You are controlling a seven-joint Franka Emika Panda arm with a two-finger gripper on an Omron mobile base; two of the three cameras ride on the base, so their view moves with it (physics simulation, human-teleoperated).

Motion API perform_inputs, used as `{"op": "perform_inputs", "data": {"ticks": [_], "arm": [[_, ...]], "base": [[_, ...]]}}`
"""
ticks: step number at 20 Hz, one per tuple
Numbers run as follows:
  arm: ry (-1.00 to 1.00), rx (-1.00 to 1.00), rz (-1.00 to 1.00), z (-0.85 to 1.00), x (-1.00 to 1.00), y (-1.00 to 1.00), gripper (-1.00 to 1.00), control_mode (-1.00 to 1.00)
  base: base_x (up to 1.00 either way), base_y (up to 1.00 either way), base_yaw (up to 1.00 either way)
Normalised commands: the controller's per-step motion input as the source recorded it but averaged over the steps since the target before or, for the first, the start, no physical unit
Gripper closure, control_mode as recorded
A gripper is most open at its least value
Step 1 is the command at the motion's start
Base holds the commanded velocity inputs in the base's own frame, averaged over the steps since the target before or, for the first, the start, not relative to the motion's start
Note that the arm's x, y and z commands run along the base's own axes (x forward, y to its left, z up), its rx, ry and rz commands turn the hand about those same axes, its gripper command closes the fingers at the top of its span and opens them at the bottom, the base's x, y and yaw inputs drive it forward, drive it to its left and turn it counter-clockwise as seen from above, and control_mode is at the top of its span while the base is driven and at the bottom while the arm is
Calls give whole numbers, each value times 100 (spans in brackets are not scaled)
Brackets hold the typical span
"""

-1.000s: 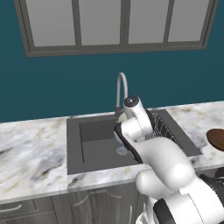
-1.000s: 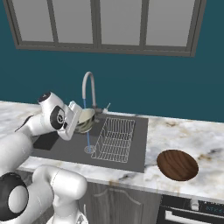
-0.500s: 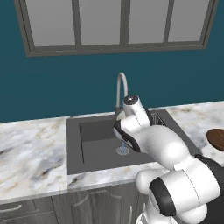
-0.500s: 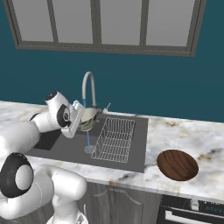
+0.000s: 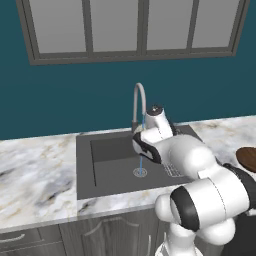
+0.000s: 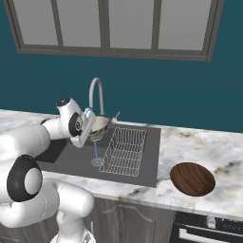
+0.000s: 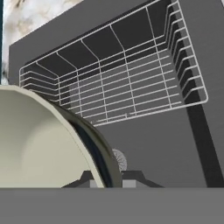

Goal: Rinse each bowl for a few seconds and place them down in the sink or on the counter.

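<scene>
My gripper [image 6: 92, 130] is shut on the rim of the pale cream-green bowl [image 6: 101, 125], holding it tilted just under the faucet [image 6: 96, 93] spout, above the sink [image 6: 66, 159]. A thin stream of water runs down past the bowl to the drain [image 6: 97, 162]. In the hand view the bowl [image 7: 35, 144] shows its glossy inside at the left, pinched at my gripper [image 7: 109, 181]. The dark reddish-brown bowl [image 6: 192, 179] sits on the counter [image 6: 199, 147] right of the sink, and at the right edge [image 5: 247, 157] of the left base view. My arm hides the held bowl there.
A wire rack [image 6: 124, 151] fills the sink's right half, right beside the held bowl, and lies [image 7: 118, 74] across the hand view. The sink's left part [image 5: 107, 165] is bare basin. Marble counter [image 5: 35, 175] stretches left. A stove front [image 6: 209, 228] sits lower right.
The hand has carried the pale bowl a little to the right, less centred under the spout, and the elbow has swung round. The water keeps running; the brown bowl has not moved.
</scene>
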Motion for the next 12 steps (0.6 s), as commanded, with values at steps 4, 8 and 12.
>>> {"op": "perform_inputs", "data": {"ticks": [4, 8, 12], "arm": [[0, 12, 1, 0, 13, -23, 100, -100], [-1, 15, 2, 0, 6, -35, 100, -100], [0, 15, 2, 0, 6, -35, 100, -100]], "base": [[0, 0, 0], [0, 0, 0], [0, 0, 0]]}}
